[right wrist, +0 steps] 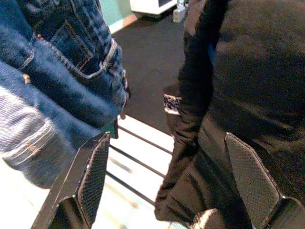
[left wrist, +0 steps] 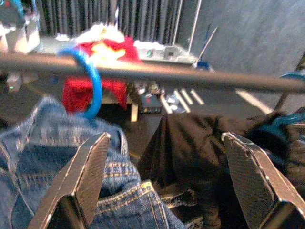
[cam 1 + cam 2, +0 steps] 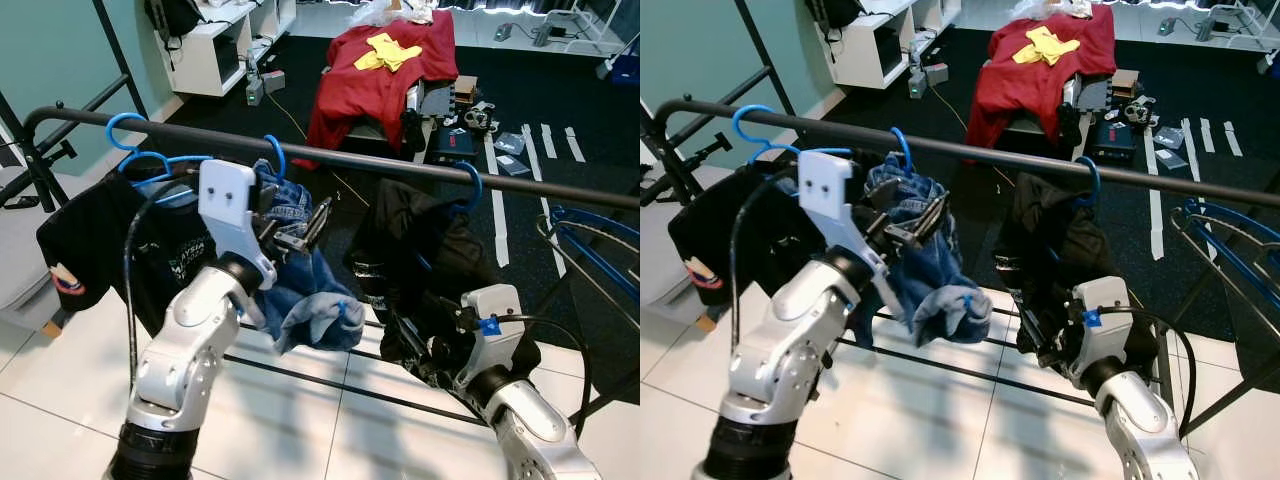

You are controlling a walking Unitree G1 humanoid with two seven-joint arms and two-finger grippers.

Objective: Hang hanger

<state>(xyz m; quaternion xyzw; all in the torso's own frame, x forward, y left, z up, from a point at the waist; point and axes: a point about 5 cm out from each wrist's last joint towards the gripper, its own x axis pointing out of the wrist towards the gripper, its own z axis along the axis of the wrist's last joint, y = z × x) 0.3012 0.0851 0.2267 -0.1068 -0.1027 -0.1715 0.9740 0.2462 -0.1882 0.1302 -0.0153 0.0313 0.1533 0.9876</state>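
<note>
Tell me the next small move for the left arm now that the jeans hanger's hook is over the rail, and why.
Probably draw the left gripper straight back from the jeans. The blue hook already sits over the rail and the jaws are open, gripping nothing, so the garment seems to hang by itself. The right gripper is open beside the black garment.

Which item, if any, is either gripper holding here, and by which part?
Nothing is held. The left gripper is open beside the blue denim jeans on the blue plastic hanger; the right gripper is open by the black garment.
</note>
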